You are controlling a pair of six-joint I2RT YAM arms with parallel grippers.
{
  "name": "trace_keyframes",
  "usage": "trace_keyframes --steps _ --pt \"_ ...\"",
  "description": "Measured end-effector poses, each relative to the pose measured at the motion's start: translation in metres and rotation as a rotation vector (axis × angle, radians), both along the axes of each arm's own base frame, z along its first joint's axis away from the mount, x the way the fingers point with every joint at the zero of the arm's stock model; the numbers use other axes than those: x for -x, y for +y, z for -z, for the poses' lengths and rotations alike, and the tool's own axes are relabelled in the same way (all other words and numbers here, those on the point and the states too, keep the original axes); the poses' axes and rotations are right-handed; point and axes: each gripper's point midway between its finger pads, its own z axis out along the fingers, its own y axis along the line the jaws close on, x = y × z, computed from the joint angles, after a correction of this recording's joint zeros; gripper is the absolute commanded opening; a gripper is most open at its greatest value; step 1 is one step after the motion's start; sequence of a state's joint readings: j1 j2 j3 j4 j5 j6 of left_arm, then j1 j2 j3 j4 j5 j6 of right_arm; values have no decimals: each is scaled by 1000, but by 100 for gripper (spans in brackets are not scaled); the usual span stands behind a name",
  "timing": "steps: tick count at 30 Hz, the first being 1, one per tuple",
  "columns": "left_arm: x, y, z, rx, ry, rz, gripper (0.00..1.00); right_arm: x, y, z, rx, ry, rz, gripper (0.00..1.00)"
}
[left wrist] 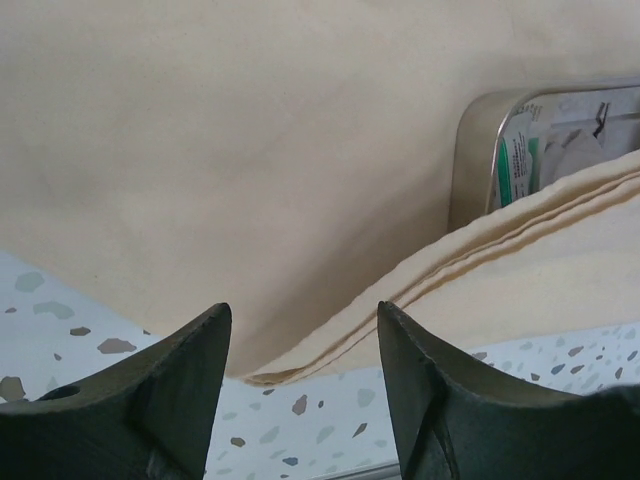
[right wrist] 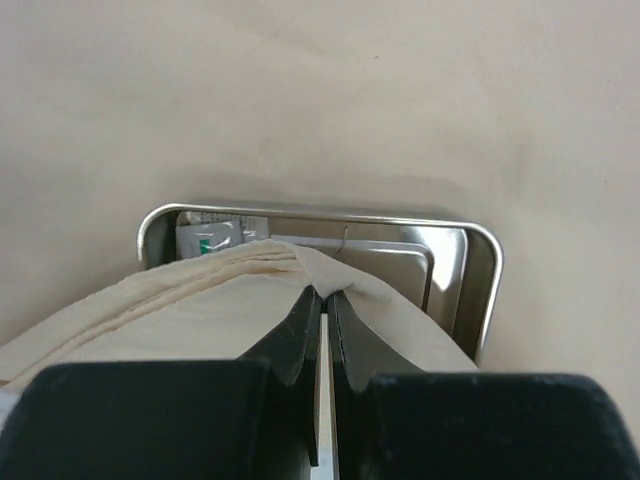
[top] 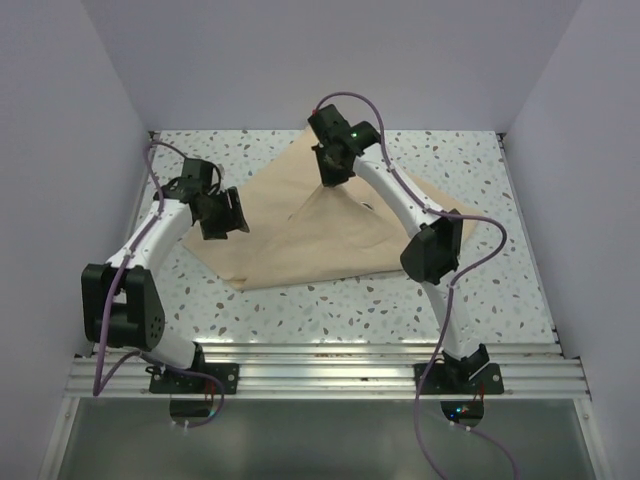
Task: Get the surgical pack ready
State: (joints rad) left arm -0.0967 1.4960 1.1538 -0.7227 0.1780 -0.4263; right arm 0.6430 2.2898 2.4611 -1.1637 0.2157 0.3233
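Observation:
The surgical pack's tan wrap sheet (top: 285,235) lies spread on the speckled table. My right gripper (top: 331,182) is shut on a corner of it and holds that corner up like a tent. In the right wrist view the pinched wrap (right wrist: 250,300) drapes over the shiny metal tray (right wrist: 482,285), which holds a white packet with green print (right wrist: 212,238). My left gripper (top: 224,214) stands open at the sheet's left edge. Its fingertips (left wrist: 214,345) straddle the folded wrap edge (left wrist: 330,345) without touching it. The tray (left wrist: 472,160) shows behind that fold. From above, the tray is hidden under the wrap.
White walls close in the table (top: 300,300) on the left, back and right. A metal rail (top: 320,370) with both arm bases runs along the near edge. The right arm's elbow (top: 432,250) hangs over the sheet's right part.

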Motion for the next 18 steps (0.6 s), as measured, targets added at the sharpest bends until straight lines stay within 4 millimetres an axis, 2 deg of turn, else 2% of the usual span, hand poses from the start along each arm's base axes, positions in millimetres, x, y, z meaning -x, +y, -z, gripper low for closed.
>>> trace_keyframes --steps 4,7,13,18 --pt "-11 2 9 -8 26 -19 66 -23 -22 15 9 19 10 0" --pt "-16 3 12 -5 38 -37 67 -36 -28 24 -11 29 16 0" --pt "-34 7 15 -14 44 -53 67 -51 -10 46 -109 52 -20 0" --pt "-36 10 31 -17 87 -63 65 -56 8 50 -183 49 -45 0"
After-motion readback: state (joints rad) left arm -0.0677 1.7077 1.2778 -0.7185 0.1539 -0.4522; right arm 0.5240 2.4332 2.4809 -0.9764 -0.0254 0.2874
